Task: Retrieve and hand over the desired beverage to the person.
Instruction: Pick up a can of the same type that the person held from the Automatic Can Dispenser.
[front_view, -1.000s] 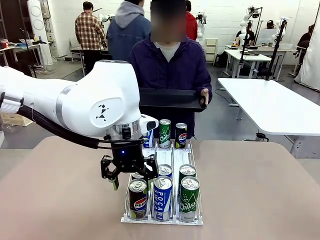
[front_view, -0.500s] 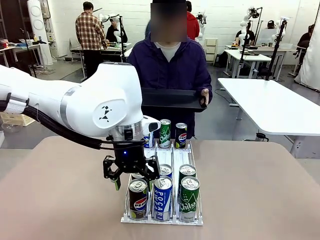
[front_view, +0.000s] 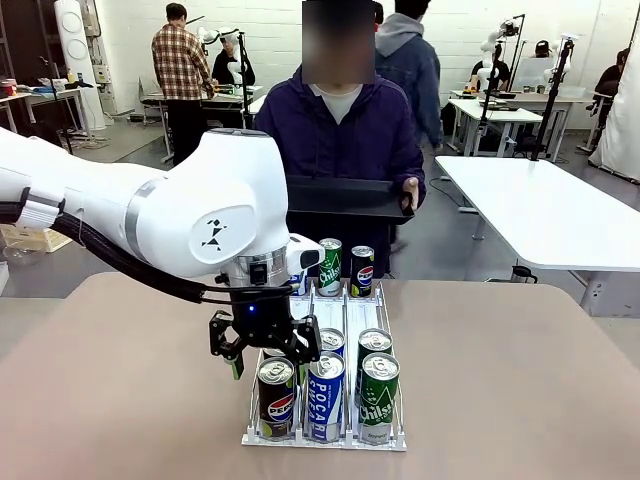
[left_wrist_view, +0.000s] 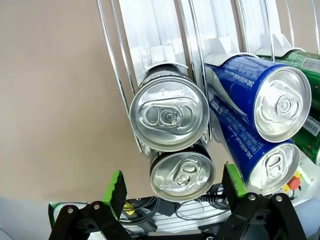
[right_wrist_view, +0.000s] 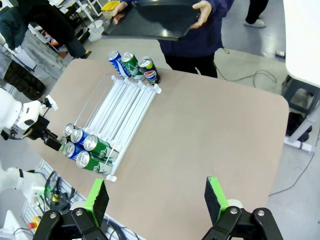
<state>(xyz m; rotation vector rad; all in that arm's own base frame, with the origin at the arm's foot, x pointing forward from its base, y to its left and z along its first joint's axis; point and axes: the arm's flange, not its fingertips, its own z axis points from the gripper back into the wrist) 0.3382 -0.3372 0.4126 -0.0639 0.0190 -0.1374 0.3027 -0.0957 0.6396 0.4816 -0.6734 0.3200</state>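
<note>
A white wire rack (front_view: 345, 322) holds several drink cans. Its near row has a Pepsi can (front_view: 275, 400), a blue Pocari can (front_view: 325, 398) and a green Chilsung can (front_view: 379, 400), with more cans behind them and three at the far end. My left gripper (front_view: 264, 355) hangs open just above the near-left Pepsi can (left_wrist_view: 182, 175), with a green pad on either side of its top, not touching it. My right gripper (right_wrist_view: 156, 200) is open and high over the table, holding nothing. Behind the table's far edge the person (front_view: 340, 130) holds a black tray (front_view: 345, 198).
The rack (right_wrist_view: 120, 107) lies lengthwise on the tan table (front_view: 520, 380). Bare tabletop lies to the rack's left and right. A white table (front_view: 545, 210) stands at the back right, and other people move about in the background.
My left gripper has edged slightly right and down over the near-left can, still open. A person in the background has walked from left to right behind the tray holder.
</note>
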